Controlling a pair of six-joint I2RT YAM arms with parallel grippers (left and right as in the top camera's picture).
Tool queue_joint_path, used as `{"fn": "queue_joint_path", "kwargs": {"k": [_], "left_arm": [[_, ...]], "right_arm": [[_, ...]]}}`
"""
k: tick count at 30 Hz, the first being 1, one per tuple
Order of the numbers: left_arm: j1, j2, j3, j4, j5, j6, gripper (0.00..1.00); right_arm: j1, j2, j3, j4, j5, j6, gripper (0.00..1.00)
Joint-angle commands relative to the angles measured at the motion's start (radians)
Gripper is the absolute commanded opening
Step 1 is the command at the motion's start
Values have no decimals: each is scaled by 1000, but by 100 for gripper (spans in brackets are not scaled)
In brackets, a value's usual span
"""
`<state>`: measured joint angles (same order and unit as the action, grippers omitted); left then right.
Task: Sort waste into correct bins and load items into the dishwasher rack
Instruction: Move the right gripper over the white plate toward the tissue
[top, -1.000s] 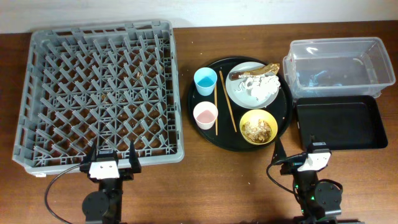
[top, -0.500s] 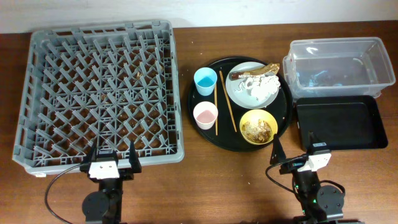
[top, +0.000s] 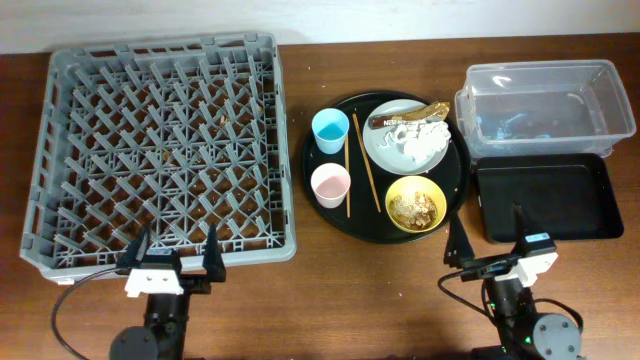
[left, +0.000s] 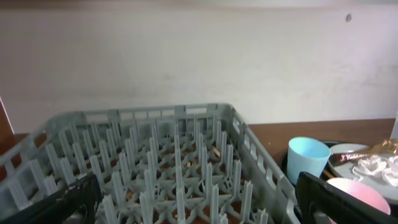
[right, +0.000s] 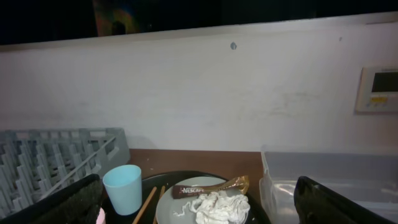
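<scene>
left gripper (top: 175, 247): jaws spread wide, nothing between them. you find it at the near edge of the table (top: 320, 300), fingertips over the near rim of the dishwasher rack (top: 160, 48). in the left wrist view its fingers (left: 59, 200) occupy the two lower corners, with the rack's pegs between them.

right gripper (top: 487, 232): jaws spread wide, nothing held. it sits at the near edge of the table, just in front of the near left corner of the shallow black tray (top: 545, 200) and near the yellow bowl (top: 392, 196).

locate the task items as follows:
- the rack fills the left half of the table. its grid carries no dishes (only a few small tan specks).
- the round black tray (top: 312, 190) sits just right of the rack and carries every dish.
- light blue cup (top: 329, 130) and pale pink cup (top: 330, 185): upright, on that tray's left side.
- chopsticks (top: 366, 165): lying between the cups and the plate (top: 383, 152).
- tissue (top: 418, 135) and snack wrapper (top: 410, 113): on the plate.
- food scraps (top: 416, 206): inside the yellow bowl.
- clear tub (top: 540, 68): far right, with the shallow black tray just beside it on the near side.
</scene>
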<state>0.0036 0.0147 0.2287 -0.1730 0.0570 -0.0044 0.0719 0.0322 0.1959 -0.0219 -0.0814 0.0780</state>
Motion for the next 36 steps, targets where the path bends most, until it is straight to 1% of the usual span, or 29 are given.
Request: {"fn": "queue_joint_path", "kwargs": {"k": [1,5,8,14,19,26,29,33,36], "left_arm": [[6,-8,62,-1,14,-13,100],[6,-8,89,-2,14,-13,100],[6,-3,107,-1,14,-13,100],[6,68,163,-1,14,-13,100],[6,169,267,-23,14,-2,100],[6,372,482,-185,7,2,100],[6,443,557,-248,7,2,100],[6,486,597,-277,7,2,100],[6,488,598,-277,7,2,100]], "right_arm": [[0,61,58,-1,-13,-23,98],[0,180,124,-1,-13,-24,98],[0,259,183,-1,-17,-83,98],[0,363,261,-1,-21,-105,98],[0,377,286,-1,-24,-105,99],[0,386,314,-2,-70,-104,99],[0,401,349,-40,-69,-105,98],[0,425,397,-95,-74,-105,98],[0,440,420,-103,-103,-105,99]]}}
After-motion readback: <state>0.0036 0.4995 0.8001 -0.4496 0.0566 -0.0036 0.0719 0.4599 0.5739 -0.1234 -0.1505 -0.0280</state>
